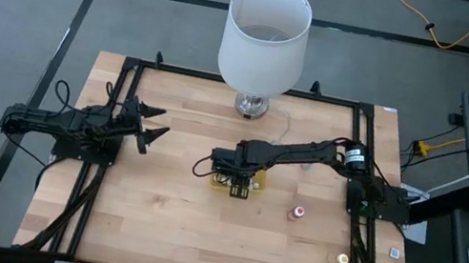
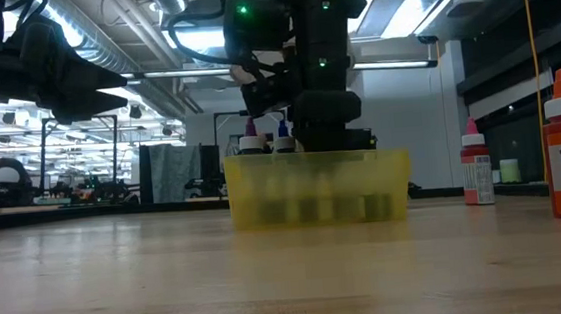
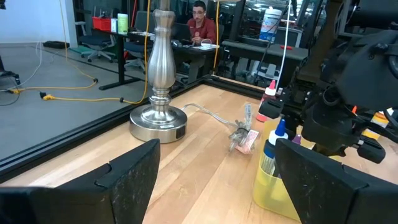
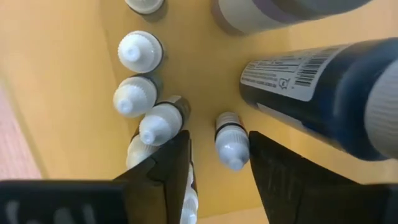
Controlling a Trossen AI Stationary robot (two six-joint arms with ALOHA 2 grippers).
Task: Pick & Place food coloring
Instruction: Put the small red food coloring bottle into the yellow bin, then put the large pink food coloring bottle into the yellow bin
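My right gripper [image 1: 239,188] points down into the yellow tray [image 2: 318,189] near the middle of the table. In the right wrist view it is open [image 4: 221,135], with one finger on each side of a small white-topped food coloring bottle [image 4: 231,140]. Several more white-topped bottles [image 4: 138,84] stand on the tray floor, beside a larger dark bottle [image 4: 311,87]. A red-topped bottle [image 1: 299,213] and an orange one [image 1: 343,259] stand upright on the wood to the tray's right. My left gripper [image 1: 155,127] waits open at the table's left. My right gripper comes from above, pointing down, with its fingers on either side of the white-topped bottle's neck [image 4: 230,127]. A gap shows beside one finger [image 4: 177,162]. At the other finger [image 4: 267,162] I cannot tell whether it touches. The bottle stands in the tray.
A lamp with a big white shade [image 1: 265,40] stands at the far edge, its metal base [image 3: 157,118] and cord near the tray. A black frame [image 1: 130,65] runs round the tabletop. Bare wood lies toward the near edge. A person sits at a desk beyond the table.
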